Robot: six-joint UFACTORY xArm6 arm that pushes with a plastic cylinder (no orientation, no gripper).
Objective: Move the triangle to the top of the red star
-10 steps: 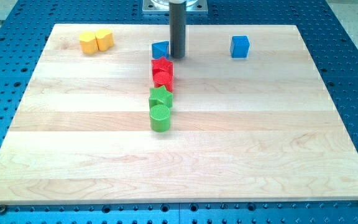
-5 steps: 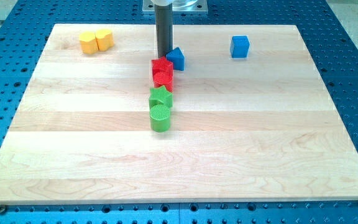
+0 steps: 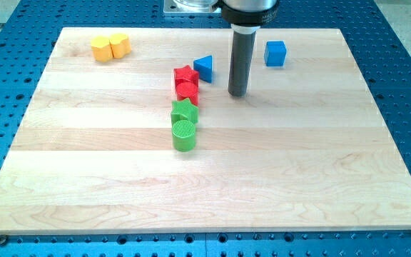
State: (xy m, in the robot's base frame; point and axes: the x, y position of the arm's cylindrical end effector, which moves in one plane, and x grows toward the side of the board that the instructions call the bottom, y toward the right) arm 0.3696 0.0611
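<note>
You see the blue triangle (image 3: 204,67) lying in the far half of the wooden board (image 3: 320,164), just right of the red star (image 3: 185,74) and a little farther back, close beside it though whether the two touch cannot be told. The red star sits against a red cylinder (image 3: 187,91) on its near side. Nearer again come a green star (image 3: 184,111) and a green cylinder (image 3: 184,134), so that the four pieces form a short column running toward you. My tip (image 3: 237,93) rests on the board to the right of the triangle, clear of it, roughly level with the red cylinder and apart from every block. The rod carries no fingers, so nothing can be said about them being apart or together. A blue cube (image 3: 275,53) stands alone farther right, beyond the rod, near the far edge. At the far left corner you find two yellow blocks (image 3: 110,47) pressed side by side, their shapes hard to make out.
</note>
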